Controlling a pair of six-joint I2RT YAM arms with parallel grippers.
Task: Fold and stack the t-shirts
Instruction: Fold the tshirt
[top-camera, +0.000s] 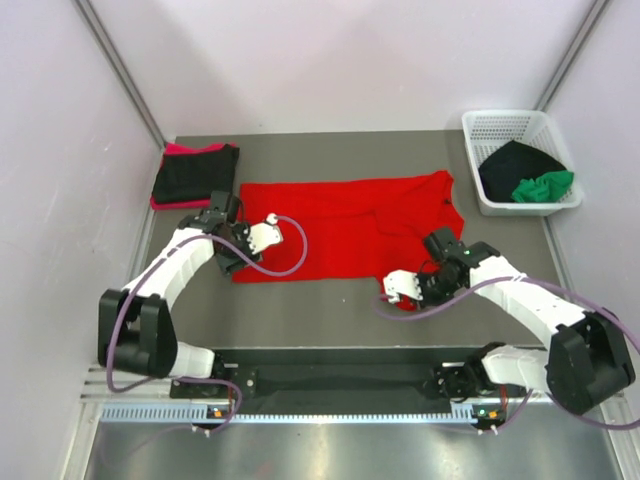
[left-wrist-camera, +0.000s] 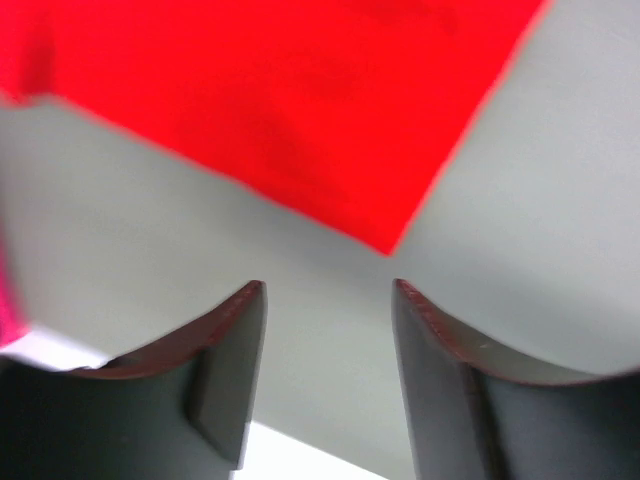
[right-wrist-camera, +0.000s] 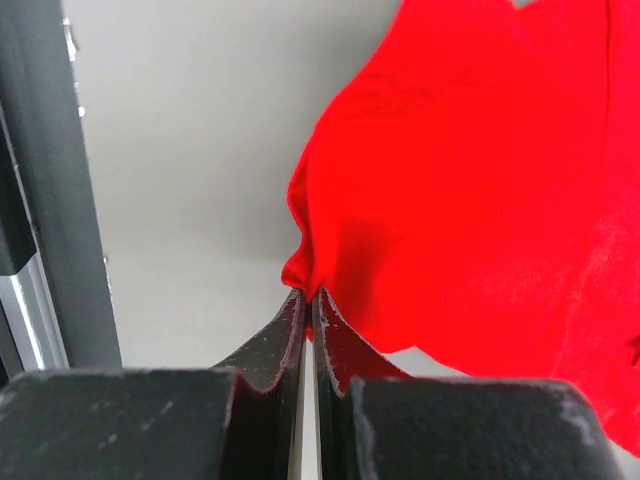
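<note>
A bright red t-shirt (top-camera: 330, 230) lies spread flat across the middle of the table. My right gripper (top-camera: 402, 296) is at its near right edge. In the right wrist view that gripper (right-wrist-camera: 305, 296) is shut on a pinched fold of the red t-shirt (right-wrist-camera: 480, 180). My left gripper (top-camera: 232, 262) hovers at the shirt's near left corner. In the left wrist view the left gripper (left-wrist-camera: 328, 290) is open and holds nothing, with the corner of the red t-shirt (left-wrist-camera: 300, 100) just ahead of its fingertips. A folded black t-shirt (top-camera: 200, 172) rests on a pinkish red one (top-camera: 176, 150) at the far left.
A white lattice basket (top-camera: 470, 125) at the far right holds a black t-shirt (top-camera: 510, 160) and a crumpled green one (top-camera: 545, 186). Walls close in on the left, right and far sides. A metal rail (top-camera: 300, 412) runs along the near edge.
</note>
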